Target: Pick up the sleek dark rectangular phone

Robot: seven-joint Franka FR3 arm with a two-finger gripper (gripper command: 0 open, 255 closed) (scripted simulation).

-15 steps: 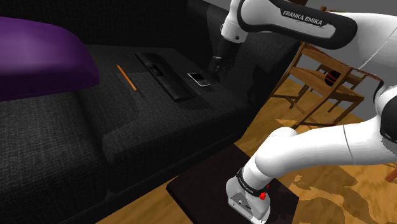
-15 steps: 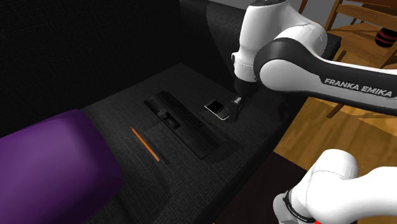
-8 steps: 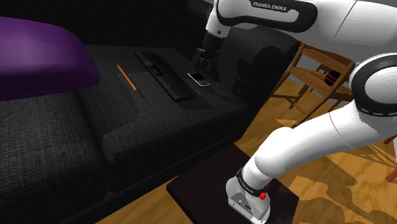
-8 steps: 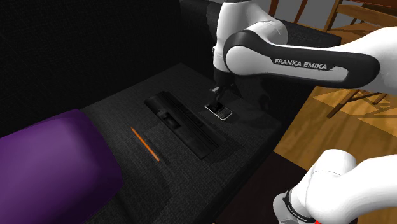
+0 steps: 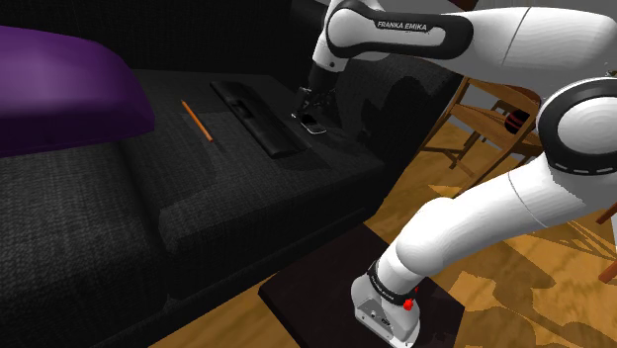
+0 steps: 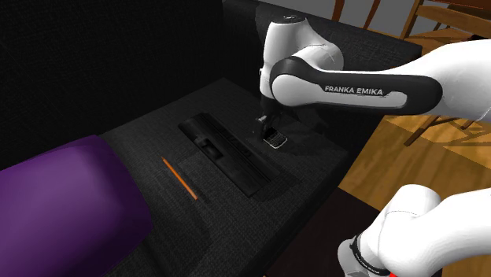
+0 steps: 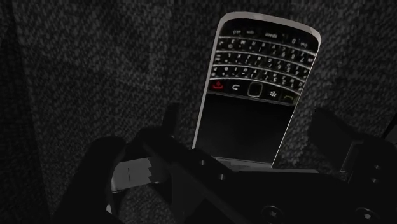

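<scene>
The phone (image 7: 256, 95) is a dark slab with a silver rim, a small keypad and a blank screen. It lies flat on the dark sofa seat (image 5: 227, 188), beside a long black object. In the shoulder view my gripper (image 5: 309, 107) hangs just over the phone (image 5: 315, 124). The second exterior view has the gripper (image 6: 266, 126) low above the phone (image 6: 275, 141). In the wrist view my gripper (image 7: 251, 130) is open, with one black finger on each side of the phone's screen end. Neither finger touches it.
A long black flat object (image 5: 255, 117) lies close beside the phone. An orange pencil (image 5: 197, 120) lies farther along the seat, near a purple cushion (image 5: 59, 84). The sofa's armrest (image 5: 396, 89) rises behind the phone. Wooden chairs (image 5: 494, 129) stand on the wood floor.
The arm swung toward the shoulder view's left and came down. The gripper went from beside the phone to directly over it, straddling it. The phone has not moved.
</scene>
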